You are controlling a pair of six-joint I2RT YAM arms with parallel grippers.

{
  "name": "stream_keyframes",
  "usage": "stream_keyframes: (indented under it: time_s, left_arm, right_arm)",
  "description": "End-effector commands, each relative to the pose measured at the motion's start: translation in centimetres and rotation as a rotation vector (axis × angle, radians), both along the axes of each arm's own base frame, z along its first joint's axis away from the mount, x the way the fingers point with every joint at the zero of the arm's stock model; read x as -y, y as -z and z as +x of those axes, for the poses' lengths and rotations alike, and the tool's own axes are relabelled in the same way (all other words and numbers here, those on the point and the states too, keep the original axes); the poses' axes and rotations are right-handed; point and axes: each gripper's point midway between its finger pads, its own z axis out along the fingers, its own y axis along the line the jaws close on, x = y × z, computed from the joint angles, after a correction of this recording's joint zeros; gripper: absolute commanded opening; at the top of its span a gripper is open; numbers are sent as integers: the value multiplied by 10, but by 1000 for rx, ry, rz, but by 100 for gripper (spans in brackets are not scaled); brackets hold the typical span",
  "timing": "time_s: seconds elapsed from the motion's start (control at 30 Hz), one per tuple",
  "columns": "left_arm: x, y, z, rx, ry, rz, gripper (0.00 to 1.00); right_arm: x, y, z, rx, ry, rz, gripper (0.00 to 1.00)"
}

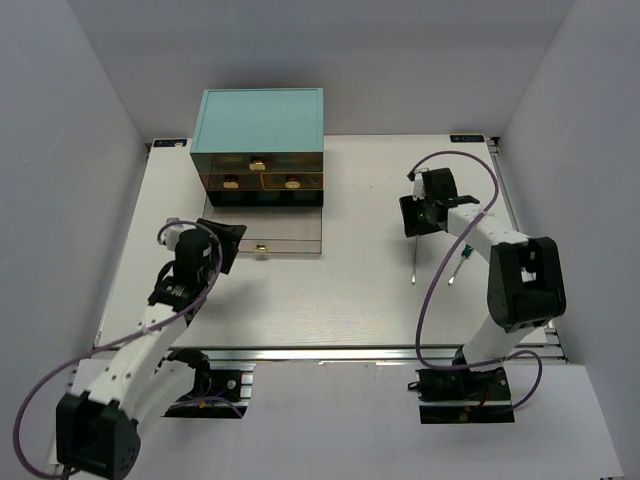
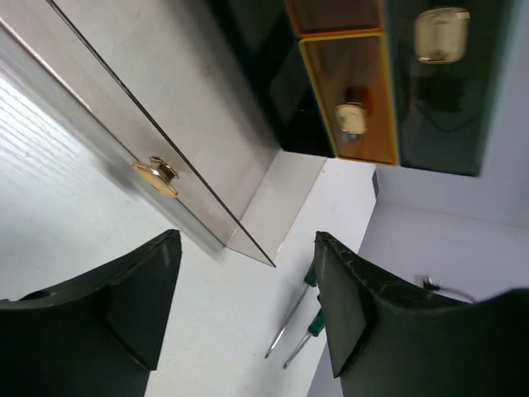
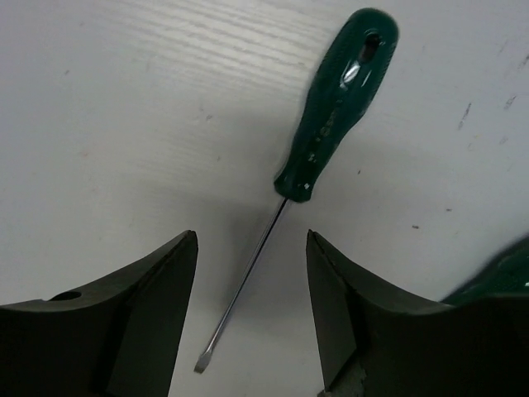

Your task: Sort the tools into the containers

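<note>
Two green-handled screwdrivers lie side by side on the table, one to the left of the other. In the right wrist view one screwdriver lies with its thin shaft running between my fingers, and a second green handle shows at the right edge. My right gripper is open and empty above them, and it also shows in the top view. The teal-topped cabinet has its bottom drawer pulled out. My left gripper is open and empty beside that drawer's left front corner. No wrenches are in view.
Two upper brownish drawers with gold knobs are closed. The left wrist view shows the open drawer's knob and both screwdrivers far beyond. White walls enclose the table on three sides.
</note>
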Motion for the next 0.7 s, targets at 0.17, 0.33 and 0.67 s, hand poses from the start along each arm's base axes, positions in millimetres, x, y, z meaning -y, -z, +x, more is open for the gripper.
stream_keyframes:
  time_s: [0.17, 0.33, 0.67]
  left_arm:
    - [-47, -11, -54, 84, -98, 150, 73]
    - [-56, -26, -70, 140, -123, 145, 74]
    - [-57, -39, -77, 162, -94, 189, 74]
  right_arm:
    - [21, 15, 53, 0, 192, -63, 57]
    - [23, 40, 73, -72, 245, -53, 52]
    - [15, 60, 60, -152, 168, -2, 5]
